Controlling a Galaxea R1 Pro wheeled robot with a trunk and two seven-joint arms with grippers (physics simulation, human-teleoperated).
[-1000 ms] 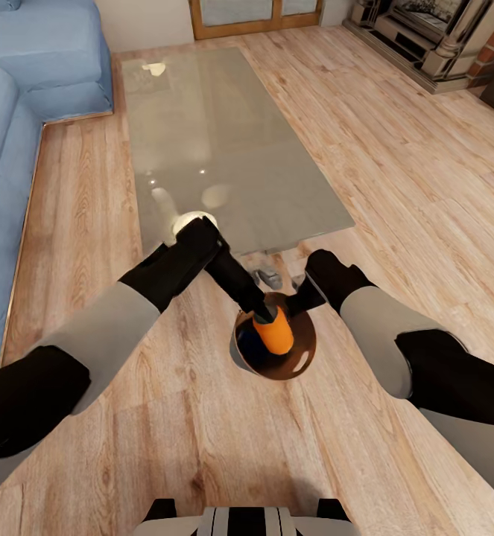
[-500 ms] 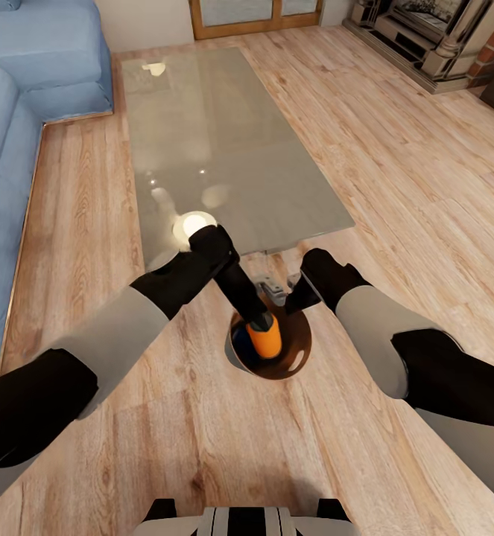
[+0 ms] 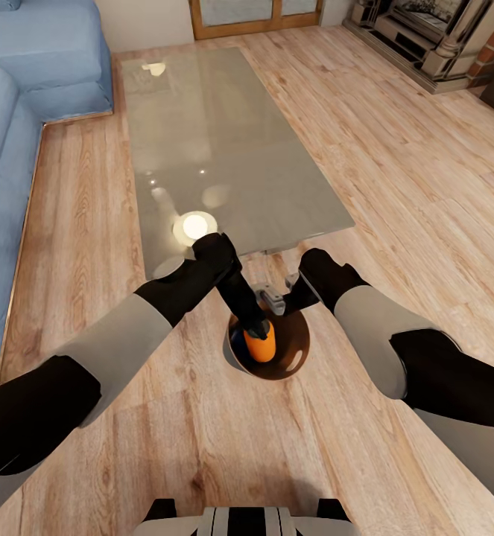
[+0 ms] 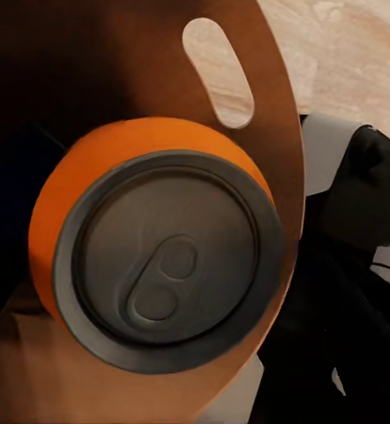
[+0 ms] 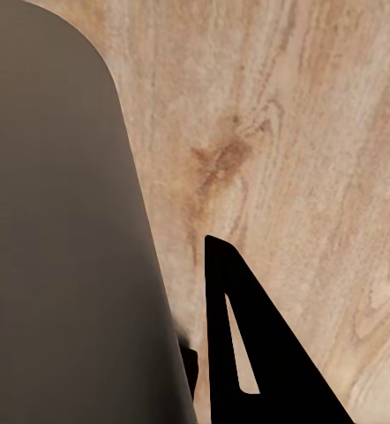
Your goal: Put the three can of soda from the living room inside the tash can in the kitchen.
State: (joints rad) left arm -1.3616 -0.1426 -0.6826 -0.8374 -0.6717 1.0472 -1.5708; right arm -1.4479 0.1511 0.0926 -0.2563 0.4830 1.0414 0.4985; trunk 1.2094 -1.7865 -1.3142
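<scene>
Head view had the long blue sofa (image 3: 23,89) at nine o'clock and the smooth glass coffee table (image 3: 224,149) at twelve. Below, the right gripper (image 3: 285,292) seemed to pinch the tash can (image 3: 295,357) rim; its grip was unreadable. Left gripper (image 3: 258,329) clamped an orange can of soda (image 3: 260,347), grey-topped, inside that glossy brown bin; kitchen trip remained.

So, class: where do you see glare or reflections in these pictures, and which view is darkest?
Head view: bright round glare spots on the glass coffee table, but the pale spot in the trash can's side is a handle hole. Left wrist view: darkest, shadowed brown interior around the soda can, with one pale handle hole. Right wrist view: evenly lit floor, black finger silhouetted.
</scene>
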